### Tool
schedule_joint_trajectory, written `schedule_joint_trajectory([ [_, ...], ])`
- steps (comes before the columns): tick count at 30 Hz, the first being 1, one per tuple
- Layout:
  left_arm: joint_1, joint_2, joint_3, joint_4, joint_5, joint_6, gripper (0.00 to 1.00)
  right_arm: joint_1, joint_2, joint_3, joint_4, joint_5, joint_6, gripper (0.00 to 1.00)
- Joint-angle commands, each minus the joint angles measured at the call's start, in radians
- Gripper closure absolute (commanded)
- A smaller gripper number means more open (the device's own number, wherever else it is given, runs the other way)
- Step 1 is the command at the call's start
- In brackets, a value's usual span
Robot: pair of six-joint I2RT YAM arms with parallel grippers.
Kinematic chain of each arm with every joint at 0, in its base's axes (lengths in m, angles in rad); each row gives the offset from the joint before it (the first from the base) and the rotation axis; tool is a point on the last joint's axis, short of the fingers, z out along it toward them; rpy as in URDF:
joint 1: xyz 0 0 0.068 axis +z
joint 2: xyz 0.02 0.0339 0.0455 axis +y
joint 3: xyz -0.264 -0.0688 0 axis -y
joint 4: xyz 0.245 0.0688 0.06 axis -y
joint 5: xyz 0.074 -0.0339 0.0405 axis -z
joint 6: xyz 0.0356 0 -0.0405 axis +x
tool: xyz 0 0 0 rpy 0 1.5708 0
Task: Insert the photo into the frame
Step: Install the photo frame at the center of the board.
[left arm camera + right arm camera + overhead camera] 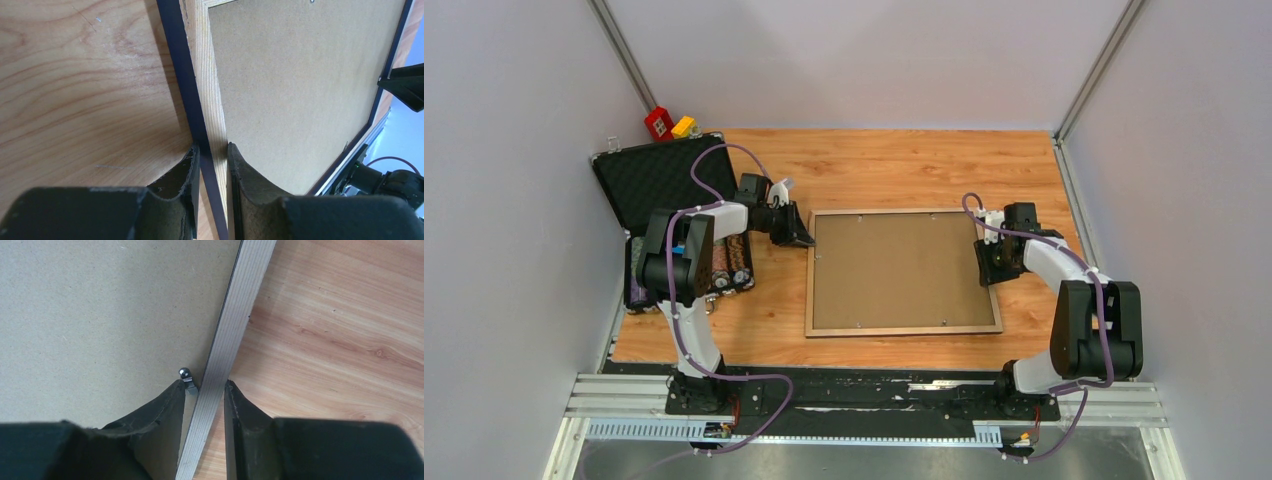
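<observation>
Frame (pixel 904 328) lies back-up in the middle of the surface (pixel 754 320) in the overhead view. Its tan border is showing and the brown backing board (pixel 894 268) is seated inside it. Your left pincer (pixel 809 238) is at the left rail near the far corner, and your right pincer (pixel 981 262) is at the right rail, roughly opposite. An open case (pixel 649 175) lies close beside your left arm. The photo shows in none of the views, so you cannot tell whether it sits under the board.

From the left wrist, the two pads straddle the rail, one against the navy outer edge and one against the wood inside. This pincer is clenched on the frame.

From the right wrist, the pads straddle the pale rail as well. The outer one touches it, but a sliver shows at the inner one, where a small metal clip (pixel 186 375) juts out. Whether this pincer truly grips, you cannot tell.

The step looks like a two-armed lift or turn of the frame. Before raising anything, firm up the right side and keep that inner pad off the clip. Move both arms together and level, because the thin rail will likely twist and the board may slip out. Keep your left elbow clear of the case.
</observation>
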Motion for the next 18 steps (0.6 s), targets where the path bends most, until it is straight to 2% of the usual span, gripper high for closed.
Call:
schedule_joint_trajectory([
  [1,-0.010,-0.035,-0.003,-0.067,-0.003,0.035,0.97,0.015,0.006,0.008,0.022,-0.030,0.010,0.70],
  [14,-0.010,-0.036,-0.002,-0.070,-0.003,0.039,0.97,0.015,0.021,0.030,0.013,-0.072,-0.014,0.77],
  [18,-0.010,-0.036,-0.002,-0.072,-0.003,0.041,0.97,0.016,0.021,0.034,0.009,-0.083,-0.017,0.71],
])
